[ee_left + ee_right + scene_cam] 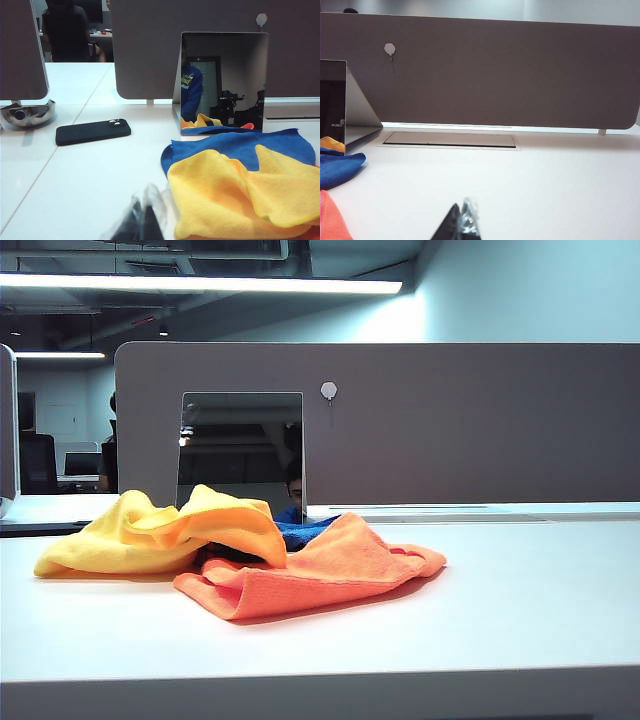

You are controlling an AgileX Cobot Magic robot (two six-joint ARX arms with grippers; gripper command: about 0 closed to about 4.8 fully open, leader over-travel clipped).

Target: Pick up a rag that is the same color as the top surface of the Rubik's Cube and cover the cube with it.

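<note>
The yellow rag (150, 535) lies crumpled on the white table (520, 600), left of centre, with one fold draped over the other cloths. In the left wrist view the rag (235, 200) is close beside my left gripper (142, 222), whose fingers are pressed together with nothing between them. My right gripper (462, 222) is also shut and empty, over bare table to the right of the cloth pile. Neither gripper shows in the exterior view. The Rubik's Cube is out of view in every frame.
An orange cloth (320, 575) lies in front of the rag and a blue cloth (305, 532) behind it. A small mirror (240, 455) stands in front of the grey partition (450, 420). A black phone (92, 132) and a monitor foot (27, 112) are at the left.
</note>
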